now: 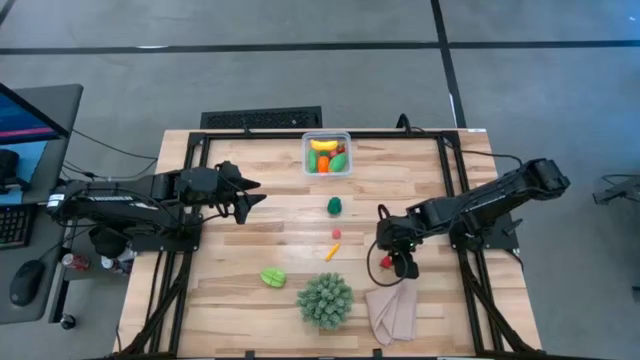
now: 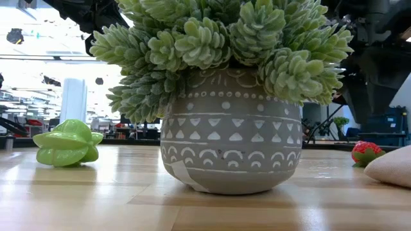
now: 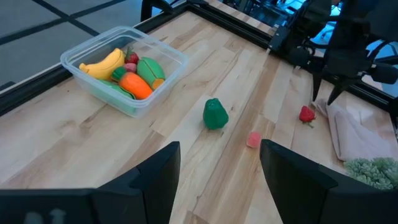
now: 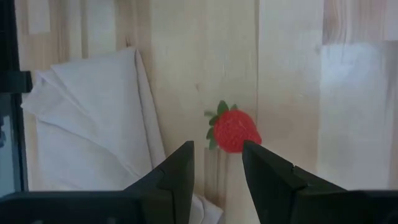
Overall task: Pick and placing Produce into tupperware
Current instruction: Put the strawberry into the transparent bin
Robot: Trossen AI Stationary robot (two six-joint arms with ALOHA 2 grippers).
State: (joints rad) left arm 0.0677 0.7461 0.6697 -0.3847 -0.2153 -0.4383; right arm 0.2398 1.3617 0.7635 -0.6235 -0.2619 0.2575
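The clear tupperware (image 1: 327, 153) (image 3: 127, 68) stands near the table's far edge and holds a yellow banana, an orange carrot and green pieces. Loose on the wood lie a green pepper (image 1: 334, 206) (image 3: 215, 114), a pink piece (image 1: 337, 234) (image 3: 254, 139), a small orange piece (image 1: 331, 252), a green starfruit (image 1: 273, 277) (image 2: 67, 142) and a red strawberry (image 1: 386, 263) (image 4: 233, 130) (image 2: 365, 152). My right gripper (image 1: 400, 264) (image 4: 217, 165) hangs open just above the strawberry, pointing down, touching nothing. My left gripper (image 1: 250, 200) (image 3: 221, 168) is open, held left of the pepper.
A spiky green plant in a grey patterned pot (image 1: 325, 300) (image 2: 231, 154) stands near the table's near edge. A folded beige cloth (image 1: 393, 310) (image 4: 93, 118) lies right of it, close to the strawberry. A black frame borders the table (image 1: 190, 160).
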